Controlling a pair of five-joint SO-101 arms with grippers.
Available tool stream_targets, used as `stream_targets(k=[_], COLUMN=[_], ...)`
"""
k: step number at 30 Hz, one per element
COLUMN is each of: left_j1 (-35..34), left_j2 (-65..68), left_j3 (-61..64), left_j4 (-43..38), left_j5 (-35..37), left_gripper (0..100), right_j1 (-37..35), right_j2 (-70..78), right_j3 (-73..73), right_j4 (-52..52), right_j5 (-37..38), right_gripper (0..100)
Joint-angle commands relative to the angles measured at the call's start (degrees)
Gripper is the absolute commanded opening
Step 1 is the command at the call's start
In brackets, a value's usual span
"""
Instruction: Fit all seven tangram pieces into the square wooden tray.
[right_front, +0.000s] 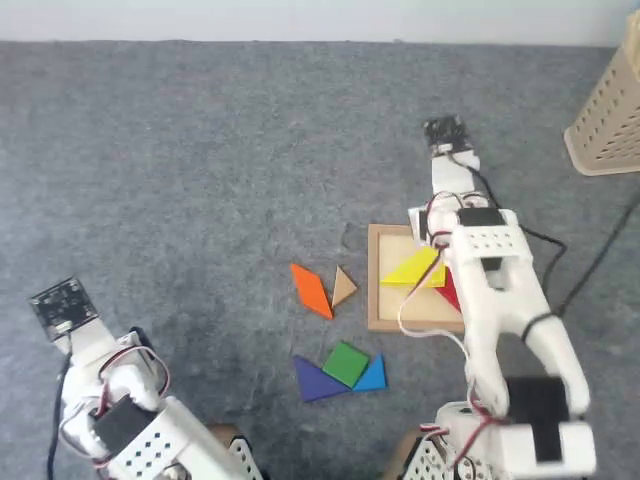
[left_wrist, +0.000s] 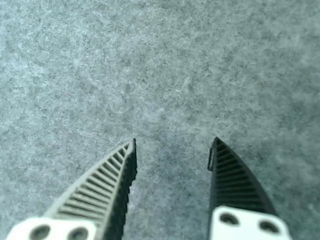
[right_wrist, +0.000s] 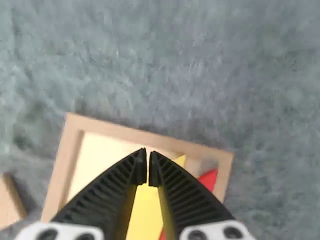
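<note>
Hovering over the tray (right_front: 373, 280) with your right hand (right_wrist: 147, 161) pinched closed and empty, you are likely poising its tip to nudge the yellow triangle (right_front: 413, 268) into place, while your left hand (left_wrist: 172, 150) is hanging open and empty above bare counter (left_wrist: 160, 60), five pieces (right_front: 346, 363) lying outside.

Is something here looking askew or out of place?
Nothing damaged. The green square crowds against the purple triangle and blue triangle, perhaps overlapping them, outside the tray.
</note>
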Motion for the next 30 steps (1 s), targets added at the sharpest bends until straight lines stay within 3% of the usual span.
stream_targets(k=[1, 7, 16, 30], left_j1=[0.09, 0.09, 0.09, 0.09], left_j2=[-0.62, -0.62, -0.62, -0.62], left_j3=[-1.10, -1.10, -1.10, -1.10], left_j4=[0.18, 0.18, 0.18, 0.18], left_j5=[0.53, 0.53, 0.53, 0.53], left_gripper=[23, 23, 23, 23], right_j1=[0.66, -0.31, -2.33, -2.42], right_j2=[-6.90, -2.68, 6.20, 8.22], right_j3=[2.81, 7.12, 5.19, 4.13], right_j4=[1.98, 1.54, -1.36, -1.27], right_j5=[-0.70, 5.63, 5.54, -6.59], right_gripper=[1.0, 1.0, 1.0, 0.9])
